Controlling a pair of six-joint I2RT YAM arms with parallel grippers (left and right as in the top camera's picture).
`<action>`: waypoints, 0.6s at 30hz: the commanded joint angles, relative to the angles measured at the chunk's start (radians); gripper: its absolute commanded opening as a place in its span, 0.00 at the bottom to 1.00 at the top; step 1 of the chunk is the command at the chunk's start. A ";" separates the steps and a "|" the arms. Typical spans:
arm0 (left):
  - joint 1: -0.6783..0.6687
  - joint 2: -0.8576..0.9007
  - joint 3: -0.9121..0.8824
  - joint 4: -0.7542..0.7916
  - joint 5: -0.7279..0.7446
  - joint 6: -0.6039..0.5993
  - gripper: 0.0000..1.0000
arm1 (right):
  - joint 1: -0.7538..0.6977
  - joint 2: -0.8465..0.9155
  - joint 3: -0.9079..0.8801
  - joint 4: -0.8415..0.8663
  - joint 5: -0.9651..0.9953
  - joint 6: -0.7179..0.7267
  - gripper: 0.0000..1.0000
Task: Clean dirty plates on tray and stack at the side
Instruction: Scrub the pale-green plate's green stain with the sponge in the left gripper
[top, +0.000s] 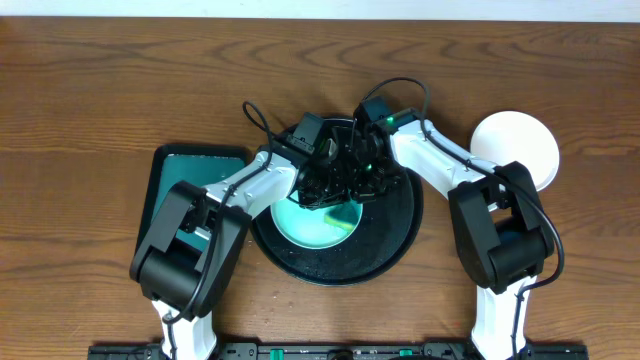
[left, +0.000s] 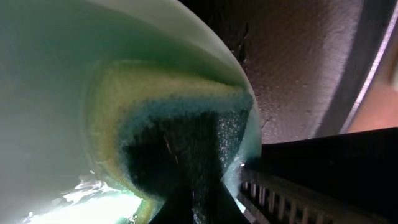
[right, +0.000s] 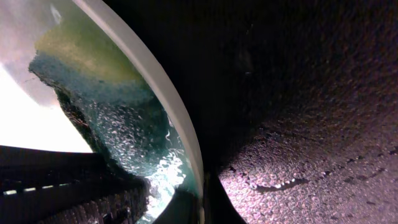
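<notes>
A pale mint-green plate (top: 318, 226) with a wet teal film lies on the round black tray (top: 398, 240). My left gripper (top: 325, 186) is shut on a yellow sponge with a blue-green scrub side (left: 168, 124) and presses it on the plate's face (left: 43, 93). My right gripper (top: 366, 180) is shut on the plate's rim (right: 163, 93), one finger inside and one outside (right: 202, 200). The sponge also shows in the right wrist view (right: 93, 68). A clean white plate (top: 516, 148) lies on the table to the right of the tray. No third plate is in view.
A teal rectangular tray (top: 168, 178) lies left of the black tray, partly under my left arm. The black tray's floor is wet with droplets (right: 311, 155). Both arms crowd the far side of the tray. Bare wooden table lies all around.
</notes>
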 joint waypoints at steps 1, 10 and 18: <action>-0.042 0.091 -0.011 0.101 0.128 -0.027 0.07 | 0.027 0.017 -0.016 -0.007 -0.029 0.002 0.01; 0.108 0.091 -0.011 -0.103 -0.277 -0.021 0.07 | 0.027 0.017 -0.016 -0.016 -0.029 0.002 0.01; 0.245 0.058 -0.011 -0.328 -0.642 0.054 0.07 | 0.027 0.017 -0.016 -0.012 -0.029 0.000 0.01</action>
